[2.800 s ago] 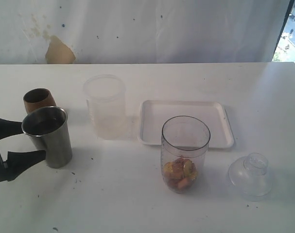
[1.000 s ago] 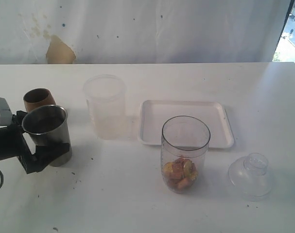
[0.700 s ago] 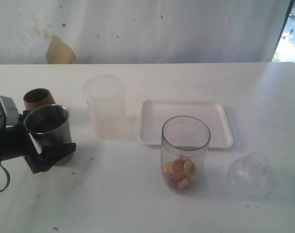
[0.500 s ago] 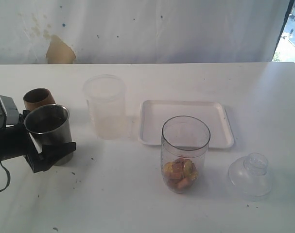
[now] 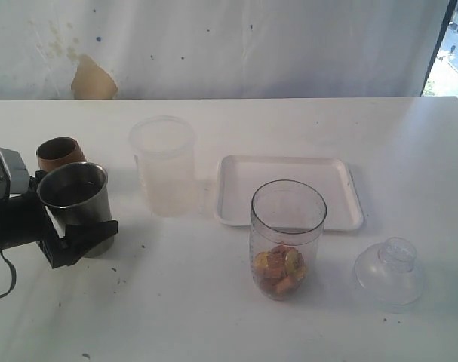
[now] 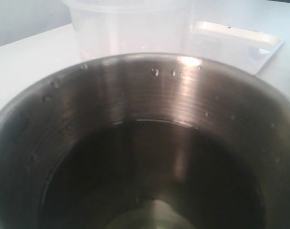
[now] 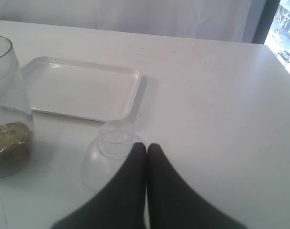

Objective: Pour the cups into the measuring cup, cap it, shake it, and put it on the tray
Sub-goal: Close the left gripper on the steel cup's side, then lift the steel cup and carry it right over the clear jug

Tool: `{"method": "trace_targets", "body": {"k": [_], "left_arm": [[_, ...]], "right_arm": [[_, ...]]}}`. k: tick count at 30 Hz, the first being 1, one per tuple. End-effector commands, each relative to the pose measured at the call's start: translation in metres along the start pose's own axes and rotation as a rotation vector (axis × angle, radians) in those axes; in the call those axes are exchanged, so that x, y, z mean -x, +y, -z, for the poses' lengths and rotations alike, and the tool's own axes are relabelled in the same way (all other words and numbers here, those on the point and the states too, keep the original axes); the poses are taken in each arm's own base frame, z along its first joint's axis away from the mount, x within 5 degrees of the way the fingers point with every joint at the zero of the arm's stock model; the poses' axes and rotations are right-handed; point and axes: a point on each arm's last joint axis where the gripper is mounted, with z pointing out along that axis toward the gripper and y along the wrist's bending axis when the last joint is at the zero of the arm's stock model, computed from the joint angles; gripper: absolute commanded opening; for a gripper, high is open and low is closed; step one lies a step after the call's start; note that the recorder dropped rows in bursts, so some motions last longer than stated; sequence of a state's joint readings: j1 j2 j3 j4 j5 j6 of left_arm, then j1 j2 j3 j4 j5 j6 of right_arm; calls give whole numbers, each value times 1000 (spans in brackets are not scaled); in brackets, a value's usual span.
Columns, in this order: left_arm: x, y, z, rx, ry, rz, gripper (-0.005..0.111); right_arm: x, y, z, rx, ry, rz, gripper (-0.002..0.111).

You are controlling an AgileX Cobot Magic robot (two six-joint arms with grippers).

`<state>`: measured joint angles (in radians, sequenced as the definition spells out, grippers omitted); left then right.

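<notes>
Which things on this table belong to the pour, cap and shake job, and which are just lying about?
Part of the job: steel tumbler, copper-brown cup, clear measuring cup, clear dome lid, white tray.

Lying about: frosted plastic tub.

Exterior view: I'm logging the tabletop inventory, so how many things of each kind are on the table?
Small cups: 2 (steel tumbler, copper-brown cup)
Clear measuring cup: 1
Frosted tub: 1
Clear dome lid: 1
White tray: 1
Total: 6
</notes>
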<state>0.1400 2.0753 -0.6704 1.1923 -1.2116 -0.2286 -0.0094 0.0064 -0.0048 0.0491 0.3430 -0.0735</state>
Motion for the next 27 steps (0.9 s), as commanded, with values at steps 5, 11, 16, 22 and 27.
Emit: {"method": "trace_targets", "body": {"k": [5,11,16,22,27], "left_arm": [[2,2,-1,26,-18,12,105],[3,2,-1,31,-19,14,93],[2,0,-1,1,-12,2,35],[1,-3,-1,-25,-6,-12,0],[2,-2,-1,-22,-7,35,0]], "right_arm": [[-1,0,0,-2,-8,0,0],[-1,0,0,-2,-8,0,0],[-1,0,0,-2,-8,0,0],[-1,0,0,-2,-8,0,0],[-1,0,0,-2,-8,0,0]]}}
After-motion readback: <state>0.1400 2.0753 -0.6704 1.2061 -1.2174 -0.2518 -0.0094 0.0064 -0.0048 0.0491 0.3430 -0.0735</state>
